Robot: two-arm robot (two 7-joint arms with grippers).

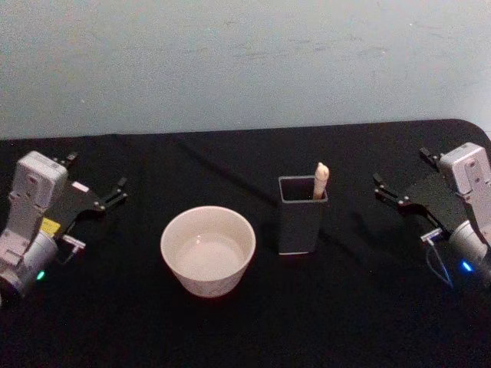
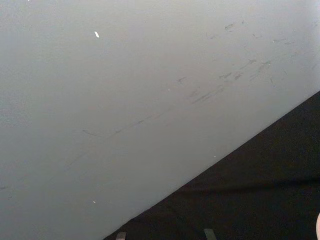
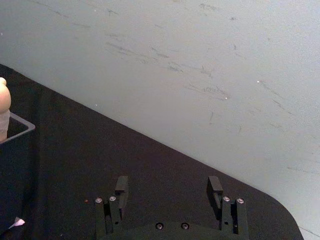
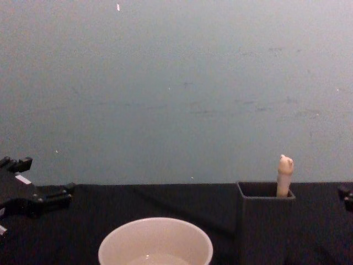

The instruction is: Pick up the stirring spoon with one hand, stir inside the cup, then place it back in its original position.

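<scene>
The stirring spoon (image 1: 321,179) stands upright in the dark grey square holder (image 1: 299,226), with its cream handle and small knob poking above the rim at the right corner. Left of the holder sits the cream-white cup (image 1: 205,282). In the chest view the spoon (image 4: 284,175) rises from the holder (image 4: 265,232), and the cup (image 4: 107,248) is at the bottom. My right gripper (image 1: 404,172) rests open to the right of the holder, well apart from it. In the right wrist view this gripper (image 3: 168,189) is empty, with the spoon's knob (image 3: 4,107) at the edge. My left gripper (image 1: 93,175) lies open at the far left.
A black cloth (image 1: 253,337) covers the table, with a pale wall (image 1: 245,61) right behind its back edge. The table's rounded back right corner (image 1: 476,129) is near my right arm. Open cloth lies between each gripper and the two vessels.
</scene>
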